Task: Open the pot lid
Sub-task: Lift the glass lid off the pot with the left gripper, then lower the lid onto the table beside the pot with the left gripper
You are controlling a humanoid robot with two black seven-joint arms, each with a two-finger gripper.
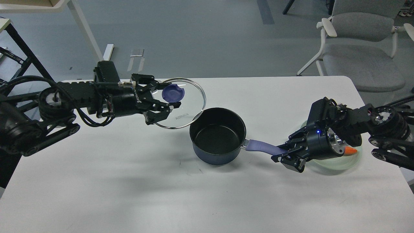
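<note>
**Even overhead light, soft shadows, sharp frame**

The scene is bright and evenly lit from above. The white tabletop (129,181) looks close to washed out, with faint grey shadows just below the pot (217,136) and under both arms. Small glints sit on the lid (190,106) left of the pot. Focus is crisp throughout; no motion blur shows.

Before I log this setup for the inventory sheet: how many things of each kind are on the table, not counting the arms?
Saucepan: 1
Glass lid: 1, held off the pan by the left pincer
Glass plate: 1, partly hidden by the right pincer
Orange item on the plate: 1, mostly hidden
Total: 4
</note>
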